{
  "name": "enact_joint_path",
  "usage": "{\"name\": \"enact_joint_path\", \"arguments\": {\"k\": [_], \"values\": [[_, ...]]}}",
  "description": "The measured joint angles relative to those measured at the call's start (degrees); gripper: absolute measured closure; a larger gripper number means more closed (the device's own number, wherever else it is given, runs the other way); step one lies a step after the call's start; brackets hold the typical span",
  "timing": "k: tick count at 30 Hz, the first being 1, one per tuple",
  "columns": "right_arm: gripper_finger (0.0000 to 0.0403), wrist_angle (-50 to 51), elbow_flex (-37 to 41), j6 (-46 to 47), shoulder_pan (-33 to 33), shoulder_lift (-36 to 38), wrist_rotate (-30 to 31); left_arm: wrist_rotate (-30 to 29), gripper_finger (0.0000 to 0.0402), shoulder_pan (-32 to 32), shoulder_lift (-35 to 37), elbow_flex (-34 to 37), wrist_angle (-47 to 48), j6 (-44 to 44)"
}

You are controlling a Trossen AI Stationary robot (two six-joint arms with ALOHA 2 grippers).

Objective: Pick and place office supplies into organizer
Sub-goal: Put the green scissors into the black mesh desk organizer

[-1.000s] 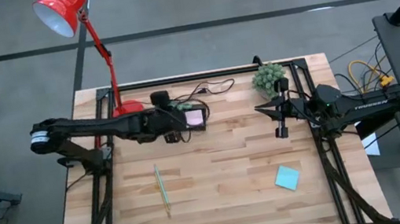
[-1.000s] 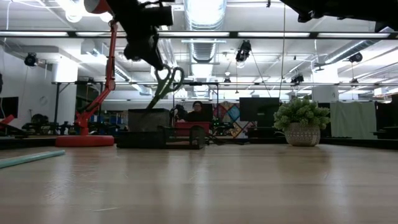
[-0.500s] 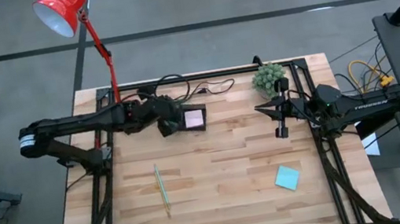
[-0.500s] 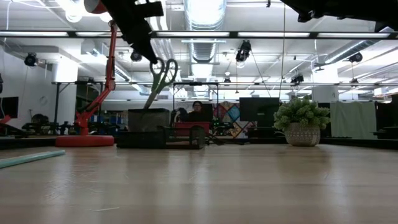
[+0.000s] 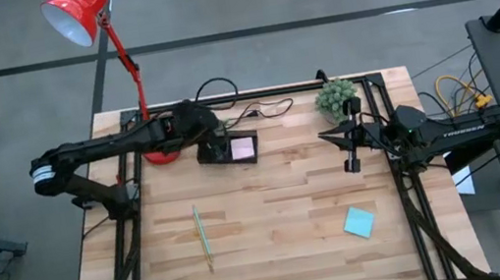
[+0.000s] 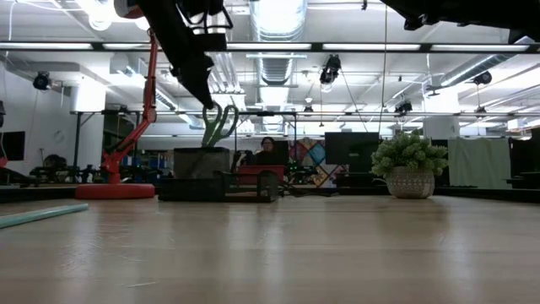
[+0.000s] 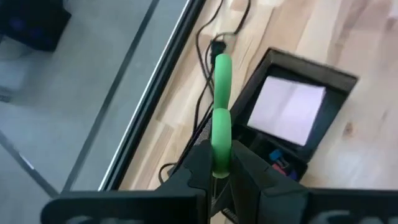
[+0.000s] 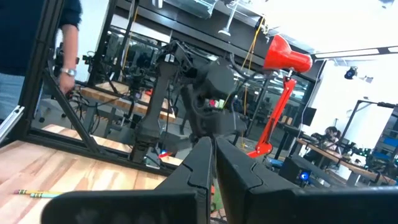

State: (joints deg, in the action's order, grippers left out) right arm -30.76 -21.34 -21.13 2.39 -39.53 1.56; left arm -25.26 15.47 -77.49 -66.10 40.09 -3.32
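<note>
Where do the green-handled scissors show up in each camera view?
High view: hidden under the left gripper, over the organizer.
Low view: scissors hang left of centre, above the organizer.
Left wrist view: green handles at centre, clamped.
Right wrist view: cannot be made out.
Shared landmark: the red lamp.

Left arm stretched across far side of bench, wrist tipped downward. Left claw [image 7: 217, 177] clamped on green-handled scissors [image 7: 220, 118], held upright in air, fingers [image 7: 198, 167] pinching lower handle. Right arm at right side of bench, folded, level, idle. Right claw [image 5: 352, 159] raised, fingers [image 8: 198, 163] pressed together, nothing held.
</note>
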Motion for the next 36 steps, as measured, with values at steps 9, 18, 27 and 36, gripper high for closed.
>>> {"name": "enact_joint_path", "arguments": {"k": [9,18,27,36], "values": [[0.039,0.01,0.0,-0.31,0.0,0.0,0.01,0.88,0.0386,1.53,-2.28,-0.02,-0.59,-0.7],[0.039,0.33,0.0,2.82,0.0,0.0,0.0,1.01,0.036,1.57,-2.0,-0.03,-0.37,0.09],[0.039,-1.35,0.02,1.11,0.0,0.09,0.0,1.07,0.0317,1.52,-2.1,0.01,-0.39,3.03],[0.039,-1.41,-1.91,-1.46,0.0,0.28,-0.01,1.07,0.0315,1.41,-2.09,0.01,-0.43,3.03]]}}
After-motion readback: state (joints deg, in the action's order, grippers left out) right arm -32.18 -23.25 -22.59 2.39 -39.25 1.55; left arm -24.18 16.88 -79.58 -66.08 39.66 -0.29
